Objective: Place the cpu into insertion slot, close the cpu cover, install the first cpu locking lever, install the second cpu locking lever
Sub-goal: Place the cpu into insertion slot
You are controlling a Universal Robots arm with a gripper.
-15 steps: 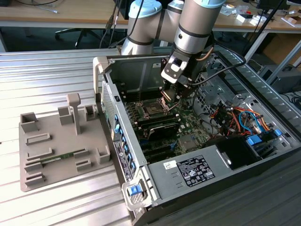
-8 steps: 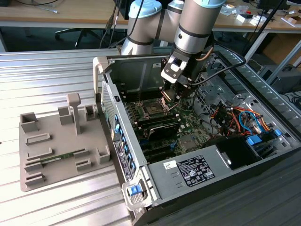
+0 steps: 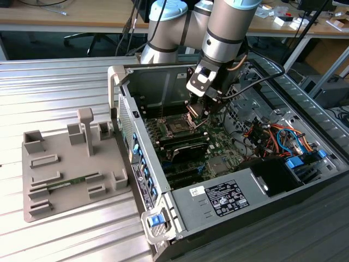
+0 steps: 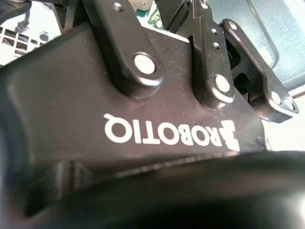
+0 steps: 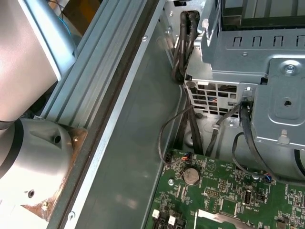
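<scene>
Gripper [image 3: 206, 113] down inside case [image 3: 163, 82], close beside slot [image 3: 177, 129] on board [image 3: 217, 165], near case's far wall. Part open; whether pinching anything: cannot tell.

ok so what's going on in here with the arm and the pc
A Universal Robots arm has its gripper down inside an open computer case, just above the green motherboard. The gripper sits close beside the insertion slot, on the exterior view's right of it. Whether it holds anything is hidden. A grey parts fixture lies on the metal table, on the exterior view's left of the case.
</scene>
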